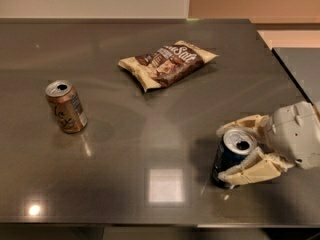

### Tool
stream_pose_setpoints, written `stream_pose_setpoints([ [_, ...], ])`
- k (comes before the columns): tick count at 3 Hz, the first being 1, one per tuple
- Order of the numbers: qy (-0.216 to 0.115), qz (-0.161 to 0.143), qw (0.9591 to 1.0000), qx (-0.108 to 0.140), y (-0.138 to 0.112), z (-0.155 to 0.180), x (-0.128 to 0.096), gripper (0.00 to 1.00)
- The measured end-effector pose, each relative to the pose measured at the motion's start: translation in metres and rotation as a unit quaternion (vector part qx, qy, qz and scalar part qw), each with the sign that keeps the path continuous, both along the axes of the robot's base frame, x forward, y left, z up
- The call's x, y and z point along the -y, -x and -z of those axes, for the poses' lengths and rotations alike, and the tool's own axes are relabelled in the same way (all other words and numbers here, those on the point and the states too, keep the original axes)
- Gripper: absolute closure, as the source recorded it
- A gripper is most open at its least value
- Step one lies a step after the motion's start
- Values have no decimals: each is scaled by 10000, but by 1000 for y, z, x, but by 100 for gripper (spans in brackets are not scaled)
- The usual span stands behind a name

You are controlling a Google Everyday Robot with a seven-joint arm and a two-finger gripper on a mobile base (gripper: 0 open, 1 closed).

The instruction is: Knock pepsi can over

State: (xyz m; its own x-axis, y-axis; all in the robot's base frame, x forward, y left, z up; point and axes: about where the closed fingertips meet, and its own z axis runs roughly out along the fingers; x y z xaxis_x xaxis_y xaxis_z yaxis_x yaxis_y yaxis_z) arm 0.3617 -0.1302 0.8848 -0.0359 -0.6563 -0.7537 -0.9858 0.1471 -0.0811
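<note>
The pepsi can (229, 160) is dark blue with a silver top and stands upright near the table's front right. My gripper (221, 154) reaches in from the right edge, its white body to the right of the can. It is open, and the can stands between its two cream fingers. One finger (243, 124) lies behind the can by its rim. The other finger (251, 172) crosses in front of the can's lower half. I cannot tell whether the fingers press on the can.
A gold-brown can (66, 106) stands upright at the left. A brown and cream snack bag (166, 63) lies at the back middle. The dark glossy table (150, 134) ends just in front of the can and close to its right.
</note>
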Motion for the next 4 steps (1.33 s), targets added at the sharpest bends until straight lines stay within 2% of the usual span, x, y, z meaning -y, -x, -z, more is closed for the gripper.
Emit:
stream_pose_setpoints([
  [1, 389, 132, 9991, -71, -17, -15, 11, 86],
  [2, 1181, 341, 9921, -247, -36, -31, 28, 100],
  [3, 2074, 383, 9764, -462, -45, -35, 34, 100],
  [4, 2928, 365, 9534, -633, -56, -25, 49, 100],
])
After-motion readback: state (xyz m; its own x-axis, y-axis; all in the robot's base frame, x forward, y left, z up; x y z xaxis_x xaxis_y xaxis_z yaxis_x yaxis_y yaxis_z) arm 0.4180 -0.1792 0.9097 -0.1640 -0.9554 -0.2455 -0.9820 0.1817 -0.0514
